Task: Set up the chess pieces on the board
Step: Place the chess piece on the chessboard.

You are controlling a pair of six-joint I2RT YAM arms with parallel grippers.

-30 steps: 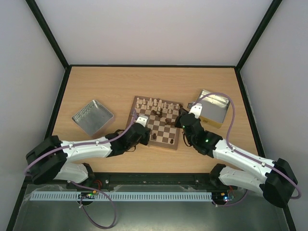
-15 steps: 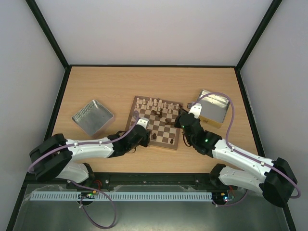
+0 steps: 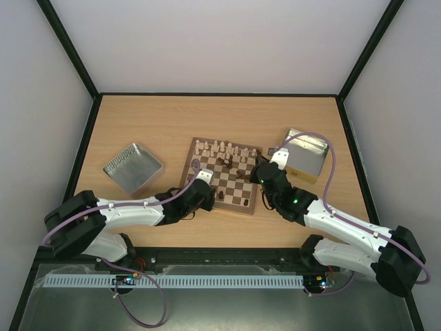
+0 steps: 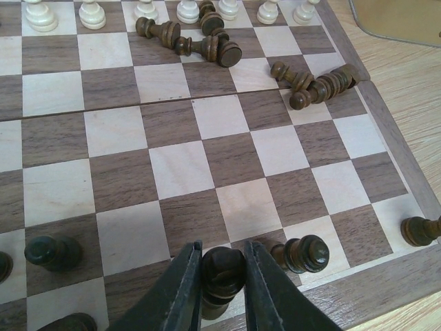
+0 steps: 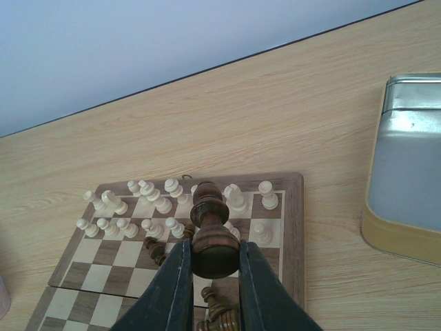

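L gripper (image 4: 222, 289) is nearly closed on a dark piece (image 4: 222, 267) standing in the board's (image 4: 227, 158) near row. R gripper (image 5: 211, 276) pinches a tall dark piece (image 5: 209, 227), held up by the board's right edge. Risk: L fingers opening could tip the neighbour pawn (image 4: 306, 254) just beside. Only the L wrist view shows that gap; top view doesn't.

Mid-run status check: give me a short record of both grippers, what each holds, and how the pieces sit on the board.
left gripper: shut on round-headed dark piece, standing on near row of board
right gripper: shut on tall dark piece, held above the board
cream pieces: upright along far side
lying dark pieces: several on their sides, mid-board toward the far side
upright dark pieces: a few in near rows
tins: left tin and right tin flank the board
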